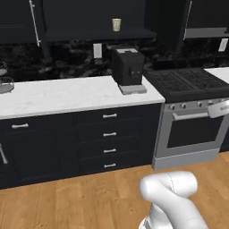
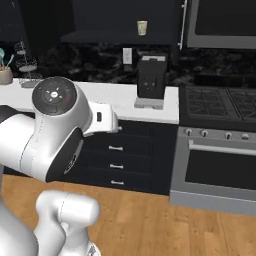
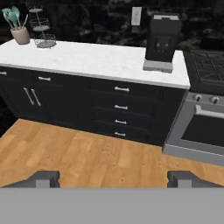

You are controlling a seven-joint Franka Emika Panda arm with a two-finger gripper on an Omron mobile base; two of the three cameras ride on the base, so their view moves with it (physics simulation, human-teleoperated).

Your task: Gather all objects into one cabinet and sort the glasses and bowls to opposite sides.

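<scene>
My gripper hangs low over the wood floor, fingers spread wide and holding nothing. The cream mug stands upright on the open cabinet shelf, high above the white counter and the coffee machine, so my reach goes up and forward.

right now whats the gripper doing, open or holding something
gripper: open, jaws spread wide, nothing between them; it hangs above the wooden floor, facing the drawers.
</scene>
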